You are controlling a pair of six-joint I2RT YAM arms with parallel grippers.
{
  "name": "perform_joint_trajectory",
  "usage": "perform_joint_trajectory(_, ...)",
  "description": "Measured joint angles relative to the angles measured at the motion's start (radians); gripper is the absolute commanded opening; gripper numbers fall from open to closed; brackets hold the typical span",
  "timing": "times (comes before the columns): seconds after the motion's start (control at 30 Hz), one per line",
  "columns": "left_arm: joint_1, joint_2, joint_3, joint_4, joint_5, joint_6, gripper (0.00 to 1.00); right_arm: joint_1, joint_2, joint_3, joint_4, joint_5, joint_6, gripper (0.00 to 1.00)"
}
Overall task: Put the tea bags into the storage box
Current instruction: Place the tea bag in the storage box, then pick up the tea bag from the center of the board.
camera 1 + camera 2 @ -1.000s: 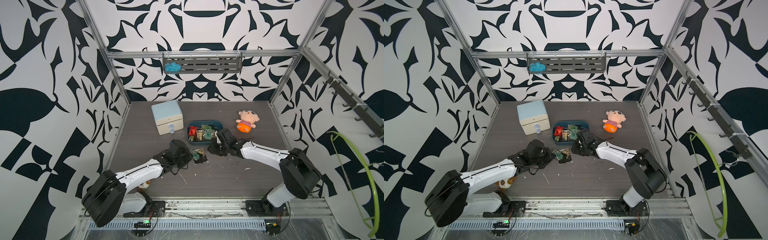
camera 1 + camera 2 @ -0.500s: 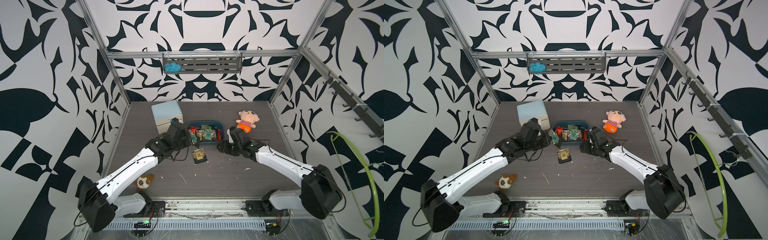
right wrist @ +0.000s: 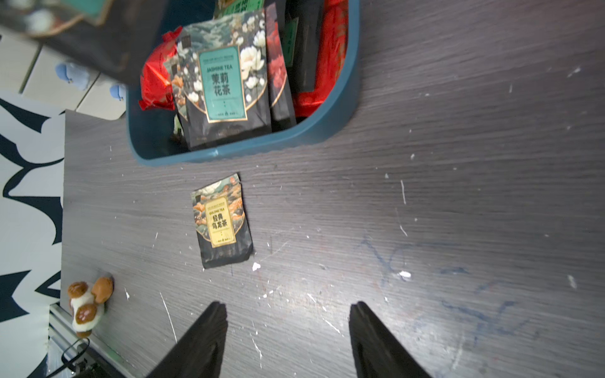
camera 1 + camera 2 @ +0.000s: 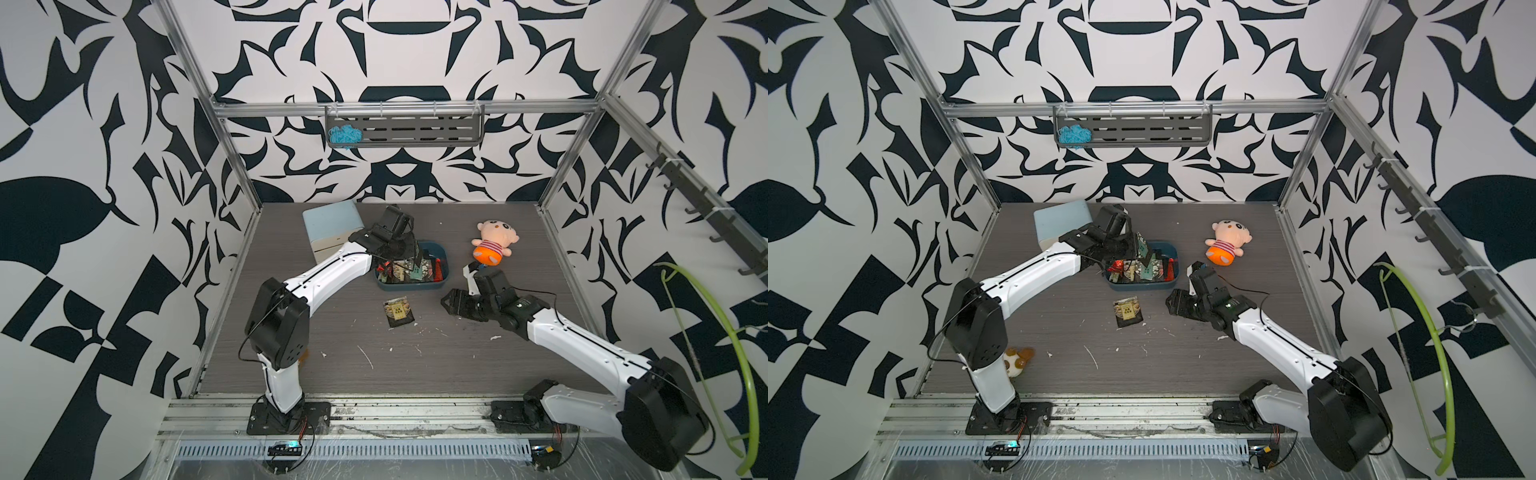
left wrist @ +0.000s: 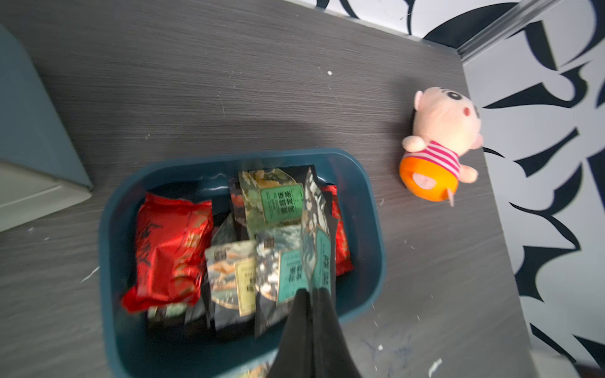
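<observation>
Tea bag (image 5: 319, 248) in left fingers (image 5: 293, 333) over storage box (image 5: 373, 235), right fingers (image 3: 203, 343) apart

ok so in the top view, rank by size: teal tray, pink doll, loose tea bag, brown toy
1. dark teal plastic storage box
2. pink plush doll
3. loose black foil tea bag and small brown-and-white plush toy look alike; toy partly hidden

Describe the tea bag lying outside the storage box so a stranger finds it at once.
On the dark wood-grain table, find the teal-blue storage box near the middle. Just in front of it, one tea bag lies flat and alone. It is black with a yellow label, the only sachet lying on the table.
</observation>
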Motion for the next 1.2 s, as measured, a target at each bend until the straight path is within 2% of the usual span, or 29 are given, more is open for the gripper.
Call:
perform_joint_trajectory(0.23,0.014,0.094,0.003,0.017,0.069,-0.012,0.0,0.0,-0.01,0.0,0.006,-0.02,-0.026,0.67)
perform_joint_trajectory(0.47,0.024,0.101,0.0,0.022,0.093,-0.031,0.02,0.0,0.032,0.0,0.021,-0.034,-0.028,0.67)
perform_joint_trajectory(0.7,0.05,0.052,-0.076,-0.004,0.045,-0.047,0.43,0.0,0.033,0.002,0.029,-0.032,-0.025,0.67)
perform_joint_trajectory(0.77,0.058,0.01,-0.111,-0.029,-0.006,-0.055,0.54,0.0,0.032,0.015,0.001,-0.013,-0.026,0.67)
perform_joint_trajectory(0.83,0.069,-0.052,-0.153,-0.051,-0.055,-0.064,0.57,0.0,0.028,0.031,-0.027,0.005,-0.029,0.67)
perform_joint_trajectory(1.03,0.087,-0.346,-0.324,-0.056,-0.169,-0.082,0.54,0.0,-0.041,0.055,-0.079,0.053,-0.029,0.66)
perform_joint_trajectory(1.2,0.087,-0.549,-0.491,0.0,-0.121,-0.138,0.51,-0.003,-0.072,0.056,-0.074,0.061,0.015,0.65)
